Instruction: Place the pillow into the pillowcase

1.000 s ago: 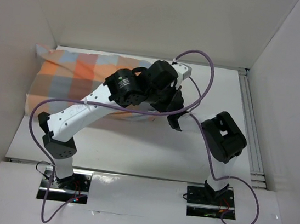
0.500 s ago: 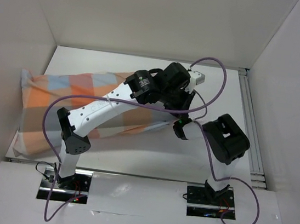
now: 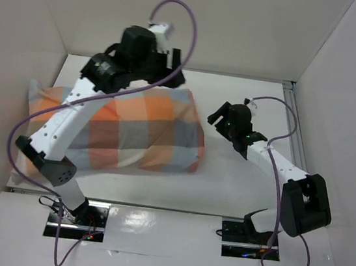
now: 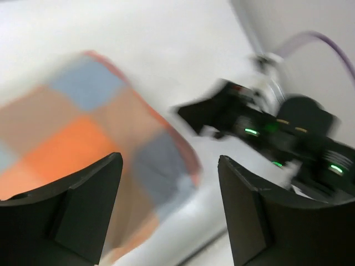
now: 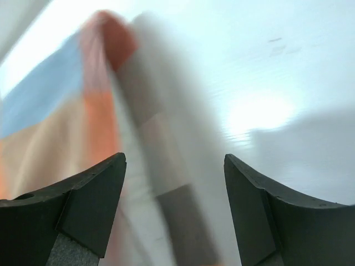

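The checked pillowcase (image 3: 126,129) lies plump on the table's left half, its right end near the middle. The pillow is hidden; no plain white fabric shows for certain. My left gripper (image 3: 175,67) hangs open above the pillowcase's far right corner, holding nothing. In the left wrist view the blurred pillowcase (image 4: 72,127) lies below the open left gripper (image 4: 169,210), with the right arm (image 4: 277,133) beyond. My right gripper (image 3: 216,115) stands open just right of the pillowcase, apart from it. The right wrist view shows the pillowcase's end (image 5: 72,116) ahead of the empty right gripper (image 5: 175,210).
White walls close in the table on the left, back and right. A metal rail (image 3: 296,155) runs along the right edge. Purple cables (image 3: 181,12) loop over both arms. Bare table (image 3: 236,186) lies right of the pillowcase.
Both grippers opened and let go of the pillowcase. The left arm swung up and back, the right pulled away to the right. The pillowcase now lies plump on the table.
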{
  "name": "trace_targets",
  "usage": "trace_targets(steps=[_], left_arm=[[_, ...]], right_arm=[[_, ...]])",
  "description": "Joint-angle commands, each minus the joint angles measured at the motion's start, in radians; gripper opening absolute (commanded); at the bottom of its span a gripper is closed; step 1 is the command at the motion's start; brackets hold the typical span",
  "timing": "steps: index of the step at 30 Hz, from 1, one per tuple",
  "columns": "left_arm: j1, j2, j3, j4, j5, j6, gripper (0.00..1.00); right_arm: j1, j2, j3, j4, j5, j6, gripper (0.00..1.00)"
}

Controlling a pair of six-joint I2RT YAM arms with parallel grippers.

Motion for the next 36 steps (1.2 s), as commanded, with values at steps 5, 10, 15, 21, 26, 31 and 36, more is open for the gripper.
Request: trace_targets(steps=[5,10,15,21,26,31,36], left_arm=[[0.234,-0.277,-0.251,0.031,-0.234,0.035,0.79],[0.473,-0.441,-0.517,0.005,-0.315,-0.032,0.83],[0.666,-0.593,-0.832,0.041,-0.245,-0.08,0.84],[0.776,-0.619,-1.035,0.159,-0.089,-0.081,0.81],[0.786,-0.572,-1.058,0.206,-0.019,-0.072,0.75],[0.786,-0.582,-0.977,0.206,0.083,-0.031,0.75],[0.786,-0.593,-0.817,0.152,0.199,-0.02,0.81]], right_arm=[[-0.12,-0.072,0.042,-0.183,-0.082,-0.19,0.8],[-0.065,-0.115,0.097,-0.035,-0.36,-0.331,0.93],[0.151,0.052,0.361,-0.147,-0.358,-0.5,1.0],[0.195,0.369,0.54,-0.176,-0.534,-0.525,0.98],[0.232,0.514,0.639,-0.279,-0.399,-0.499,0.05],[0.131,0.312,0.422,-0.147,-0.203,-0.324,0.0],[-0.004,0.077,0.332,-0.179,-0.068,-0.281,0.0]])
